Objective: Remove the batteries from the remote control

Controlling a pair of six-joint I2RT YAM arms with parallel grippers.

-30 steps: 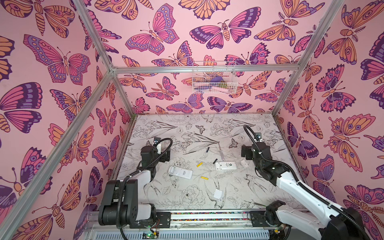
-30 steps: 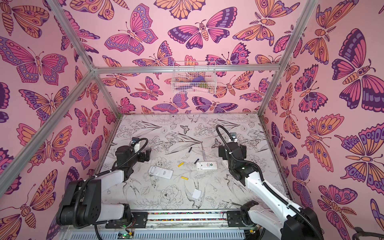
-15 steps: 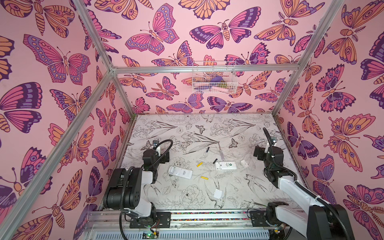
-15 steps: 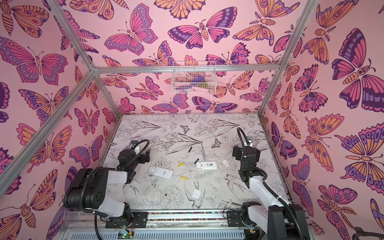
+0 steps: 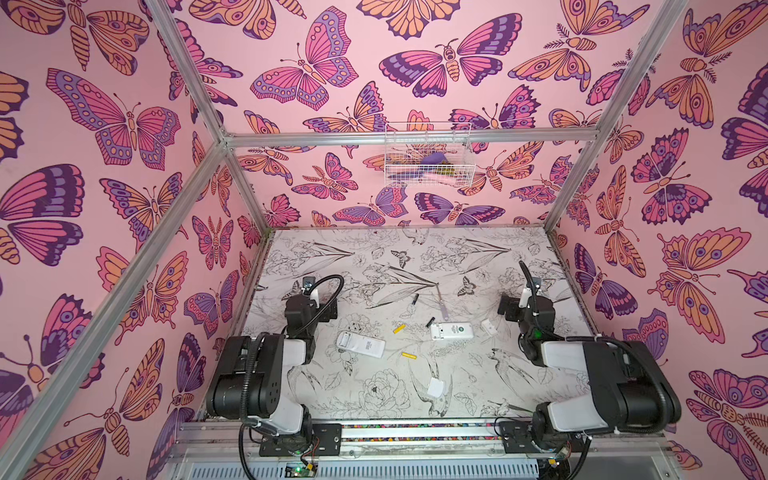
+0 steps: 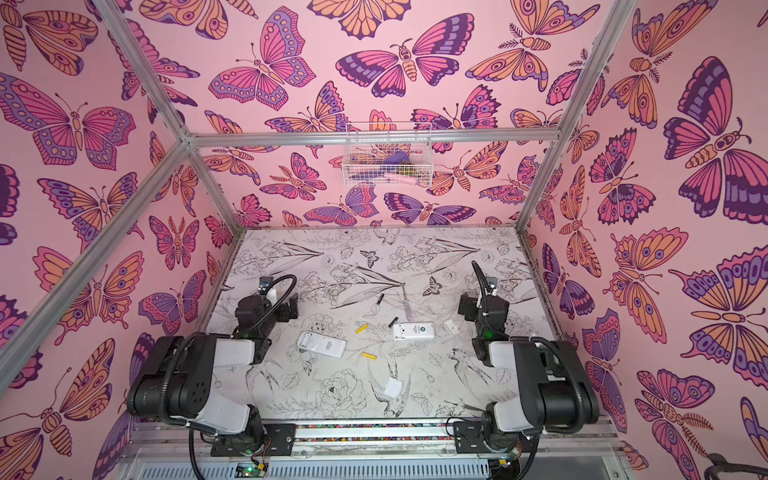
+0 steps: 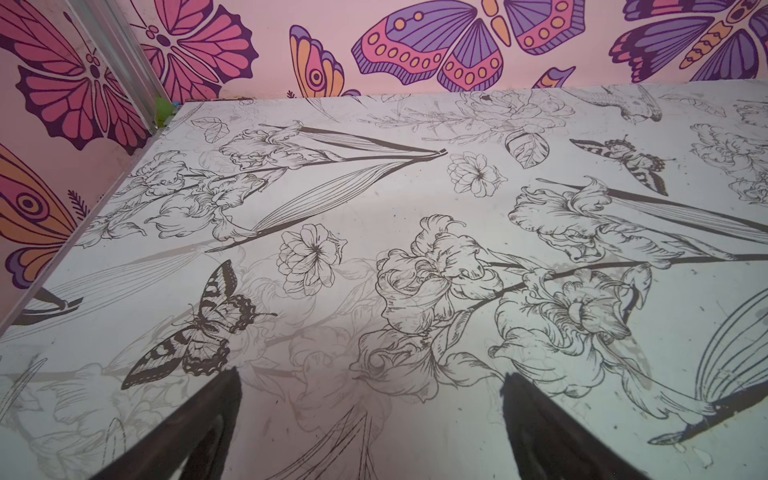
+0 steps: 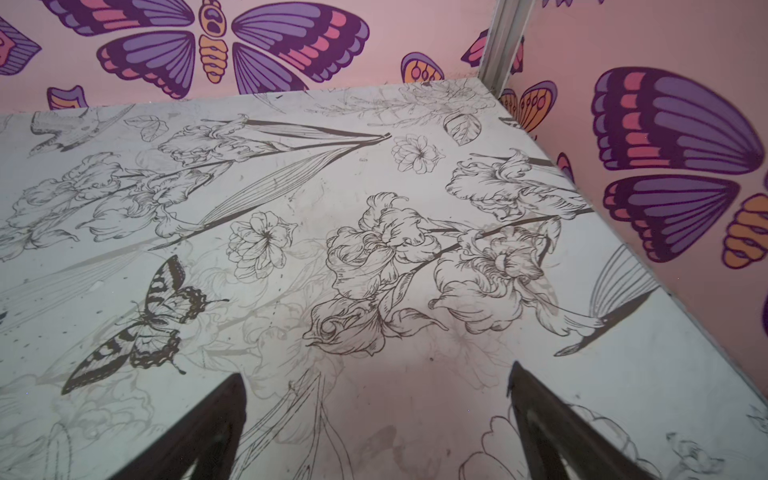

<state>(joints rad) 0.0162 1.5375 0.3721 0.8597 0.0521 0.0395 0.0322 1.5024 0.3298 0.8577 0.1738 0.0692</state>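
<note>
On the flowered table (image 5: 374, 257), both arms have folded back from the green-dotted remote (image 5: 451, 331), left gripper (image 7: 370, 376) and right gripper (image 8: 374, 370) wide open and empty, the batteries (image 5: 399, 328) lying loose just left of it.

This looks like a robotics lab test cell: an aluminium frame (image 5: 407, 137) boxed in by pink butterfly-printed walls (image 5: 104, 124), a flower-printed tabletop (image 5: 374, 257), a left arm (image 5: 241, 386) and right arm (image 5: 623, 382) bolted to its front rail (image 5: 415, 440).
</note>
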